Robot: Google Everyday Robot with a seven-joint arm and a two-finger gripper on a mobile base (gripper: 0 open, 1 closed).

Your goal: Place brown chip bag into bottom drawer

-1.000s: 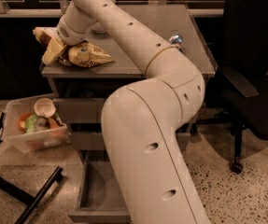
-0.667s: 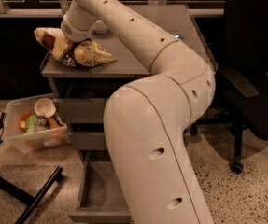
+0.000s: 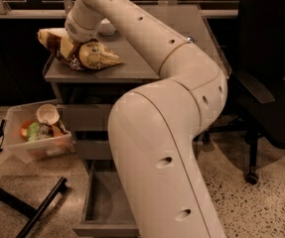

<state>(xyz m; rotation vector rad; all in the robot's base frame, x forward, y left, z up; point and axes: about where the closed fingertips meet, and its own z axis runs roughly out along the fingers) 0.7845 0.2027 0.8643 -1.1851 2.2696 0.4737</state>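
Note:
The brown chip bag (image 3: 90, 54), crinkled brown and pale yellow, lies on the left part of the grey cabinet top (image 3: 132, 66) with its left end raised. My gripper (image 3: 71, 42) comes down on the bag's left half from above. It looks shut on the bag, though the wrist hides most of the fingers. The bottom drawer (image 3: 107, 207) stands pulled open at the cabinet's foot, its flat grey interior showing left of my arm. My large white arm covers the cabinet's right half.
A clear plastic bin (image 3: 37, 133) holding a bowl and coloured items stands at the cabinet's left. A white bowl (image 3: 106, 29) sits behind my wrist. A small silver object (image 3: 190, 39) lies on the top's right. A black office chair (image 3: 271, 83) stands right; black stand legs (image 3: 28, 207) lie lower left.
My wrist has shifted slightly up and to the right over the bag. The bag's left end has shifted a little and its right tip has spread rightward.

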